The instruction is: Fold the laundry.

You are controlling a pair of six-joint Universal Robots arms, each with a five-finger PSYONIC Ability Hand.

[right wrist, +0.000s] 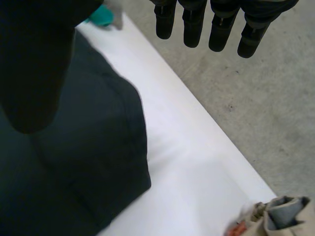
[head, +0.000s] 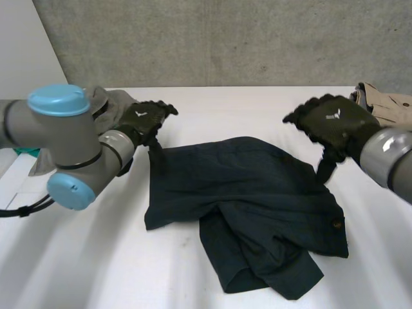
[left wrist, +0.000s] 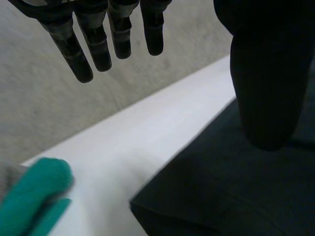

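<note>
One dark navy garment [head: 244, 206] lies crumpled at the middle of the white table [head: 77, 257]. In the head view its long axis runs from about 10 o'clock to 4 o'clock, with a rumpled lobe sagging toward 6 o'clock and a small button [head: 335, 223] near the 4 o'clock edge. The left hand [head: 143, 121] hovers over the garment's 10 o'clock corner, back up, its fingers [left wrist: 98, 44] straight and well apart from the thumb [left wrist: 266, 83], released and grasping nothing. The right hand [head: 333, 122] is posed likewise above the 2 o'clock corner, straight fingers reaching forward and the thumb pointing down at the cloth, also released. Whether either thumb touches the cloth cannot be told. A grey cloth [head: 106, 103] lies behind the left hand at 9 o'clock with a teal cloth [left wrist: 34, 196] beside it, and a beige garment [head: 386, 103] sits at the table's 2 o'clock edge.
</note>
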